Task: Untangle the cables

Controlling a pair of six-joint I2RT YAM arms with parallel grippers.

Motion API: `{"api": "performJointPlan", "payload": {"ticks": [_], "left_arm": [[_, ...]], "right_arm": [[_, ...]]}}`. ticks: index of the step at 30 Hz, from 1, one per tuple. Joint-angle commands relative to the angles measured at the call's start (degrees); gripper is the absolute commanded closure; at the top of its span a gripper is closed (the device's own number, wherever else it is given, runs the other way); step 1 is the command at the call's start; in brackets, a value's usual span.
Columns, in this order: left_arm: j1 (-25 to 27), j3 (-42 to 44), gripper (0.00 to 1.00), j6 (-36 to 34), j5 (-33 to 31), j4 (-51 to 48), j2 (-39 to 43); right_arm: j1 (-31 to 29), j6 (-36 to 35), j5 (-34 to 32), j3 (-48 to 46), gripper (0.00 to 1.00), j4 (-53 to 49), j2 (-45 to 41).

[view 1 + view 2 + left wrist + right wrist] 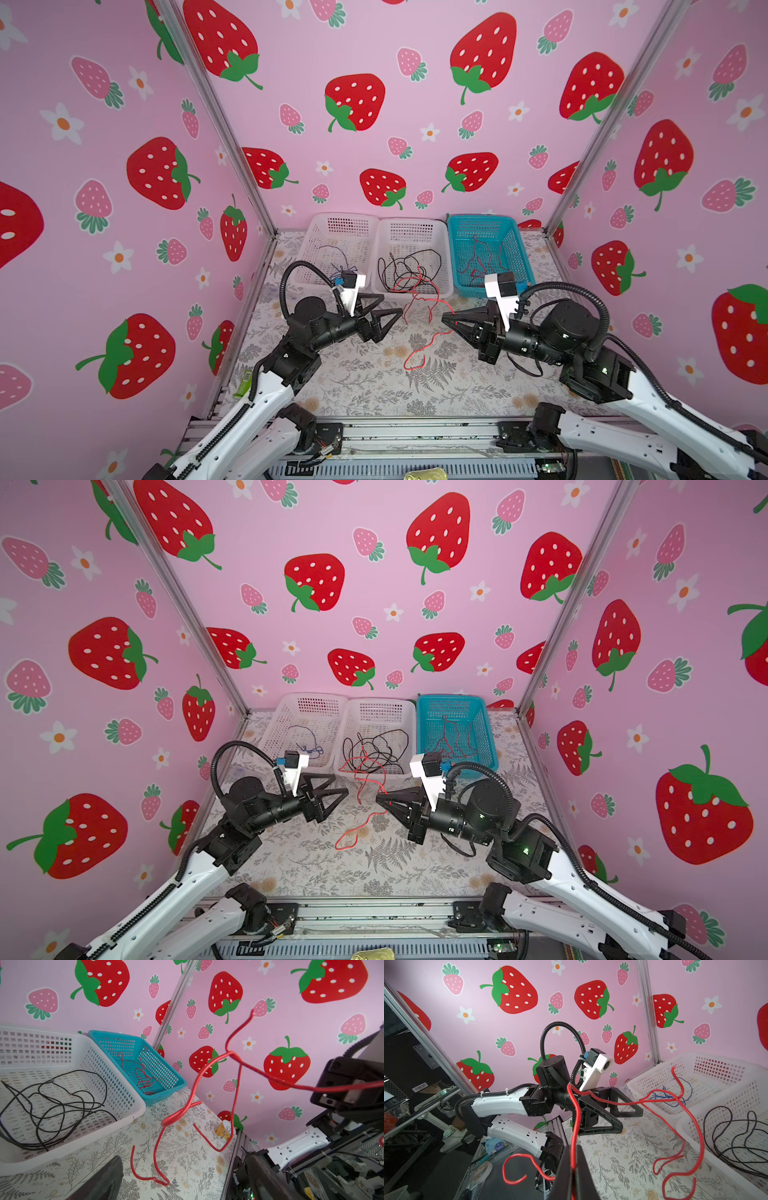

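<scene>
Quickly, L to R. The far-left white basket holds a thin blue cable, on its own. The left hand is spread wide w/ nothing in it, fingertips aimed toward the middle. Just right of those tips hang strands of the red cable. It hangs in front of and above the middle basket, clear of the black cables in there. It hangs from the right hand, crossing itself partway (seen in the left wrist view). The right hand is clamped shut on that same cable. The right wrist view shows the strand pinched between the fingers, w/ a loop drooping below; can't tell if it touches down. The blue basket at far right has more red cables, apart from all this.

Key relation, my read: the red cable's long axis goes back-to-front btwn the two hands. The right hand already has one point. The hanging strands are nearest the left hand, so that's the one to close on a strand & draw it sideways, away from the right.
</scene>
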State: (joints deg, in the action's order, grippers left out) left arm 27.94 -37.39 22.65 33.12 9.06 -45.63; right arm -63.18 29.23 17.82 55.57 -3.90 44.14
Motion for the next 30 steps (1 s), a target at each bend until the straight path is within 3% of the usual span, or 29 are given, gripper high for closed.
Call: {"api": "performJointPlan", "payload": {"ticks": [1, 18, 30], "left_arm": [[0.56, -3.63, 0.05, -5.71, 2.32, -1.58, -0.64], [1.59, -5.04, 0.2, -9.31, 1.89, -1.39, -3.69], [1.59, -1.85, 0.09, -10.52, -6.64, 0.12, 0.23]], "right_arm": [[-0.42, 0.64, 2.8, -0.54, 1.0, 2.14, -0.5], [-0.46, 0.45, 8.07, -2.48, 1.0, 3.55, -0.36], [-0.38, 0.03, 9.98, -3.52, 1.0, 3.86, -2.06]]}}
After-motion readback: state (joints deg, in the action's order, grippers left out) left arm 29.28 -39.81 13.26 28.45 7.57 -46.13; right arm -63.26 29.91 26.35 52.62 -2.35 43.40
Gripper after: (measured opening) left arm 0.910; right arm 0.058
